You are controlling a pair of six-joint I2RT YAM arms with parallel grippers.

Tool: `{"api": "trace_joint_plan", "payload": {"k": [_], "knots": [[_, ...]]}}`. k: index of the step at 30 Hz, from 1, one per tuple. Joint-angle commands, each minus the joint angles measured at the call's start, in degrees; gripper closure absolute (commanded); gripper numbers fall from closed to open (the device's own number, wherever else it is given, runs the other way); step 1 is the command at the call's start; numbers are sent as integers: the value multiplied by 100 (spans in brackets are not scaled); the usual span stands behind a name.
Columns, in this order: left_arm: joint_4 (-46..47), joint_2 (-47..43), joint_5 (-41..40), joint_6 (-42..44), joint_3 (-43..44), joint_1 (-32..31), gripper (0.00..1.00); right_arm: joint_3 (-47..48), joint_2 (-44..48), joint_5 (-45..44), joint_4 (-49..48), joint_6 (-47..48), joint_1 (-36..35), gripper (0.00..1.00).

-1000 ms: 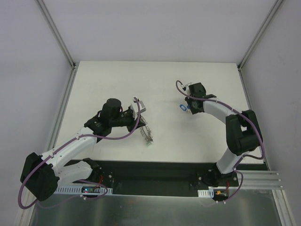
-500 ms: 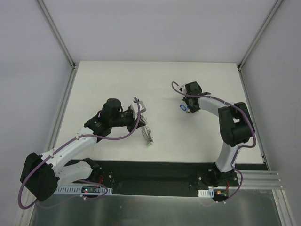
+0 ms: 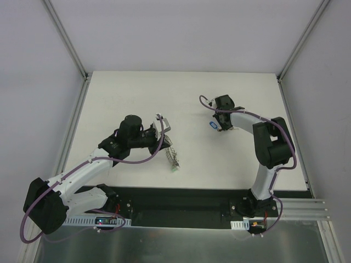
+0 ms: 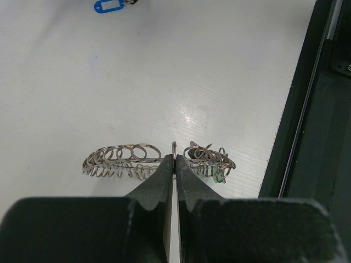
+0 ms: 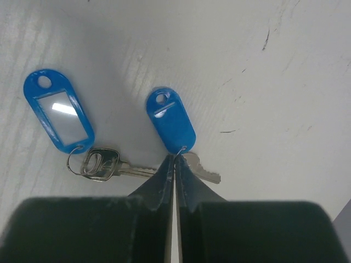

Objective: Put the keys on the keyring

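Observation:
The keyring is a silvery coiled ring held sideways well above the white table, with a green tag at its right end. My left gripper is shut on one loop at its middle. In the top view the keyring is just past my left gripper. My right gripper is shut on the small wire ring of a silver key with a blue tag. A second key with a blue tag lies loose to its left. My right gripper is by the blue tags.
The black base plate runs along the table's near edge and shows at the right of the left wrist view. Metal frame posts stand at the table's far corners. A blue tag shows far off in the left wrist view.
The right arm's elbow has swung up and in, and its wrist has shifted slightly left. The blue tags stay in place. The left arm and keyring have not moved.

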State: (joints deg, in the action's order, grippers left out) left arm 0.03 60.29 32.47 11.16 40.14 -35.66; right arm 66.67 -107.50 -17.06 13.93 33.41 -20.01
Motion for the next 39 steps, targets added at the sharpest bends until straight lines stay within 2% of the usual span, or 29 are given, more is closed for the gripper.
{"api": "trace_joint_plan", "payload": {"k": [1, 6, 17, 20, 24, 26, 30, 39], "knots": [[173, -193, 137, 53, 266, -55, 100, 144, 282, -166, 206, 34, -3, 99], [173, -211, 137, 27, 284, -64, 100, -49, 1019, -157, 557, -167, -73, 99], [173, -448, 155, -52, 284, -82, 100, -1402, 3953, 809, 1313, -1309, -547, 99], [173, -510, 172, -70, 284, -82, 100, -1824, 4665, 1116, 1690, -1757, -793, 99], [173, -589, 163, -79, 266, -82, 100, -1965, 5124, 1274, 2506, -2249, -1127, 99], [173, -589, 163, -96, 275, -82, 100, -1948, 5178, 1589, 2632, -2374, -1321, 99], [173, -606, 155, -114, 275, -82, 100, -1948, 4767, 1644, 2685, -2620, -1611, 99], [164, -633, 84, -70, 231, -90, 100, -1307, 2622, 1416, 1851, -2269, -2648, 99]]}}
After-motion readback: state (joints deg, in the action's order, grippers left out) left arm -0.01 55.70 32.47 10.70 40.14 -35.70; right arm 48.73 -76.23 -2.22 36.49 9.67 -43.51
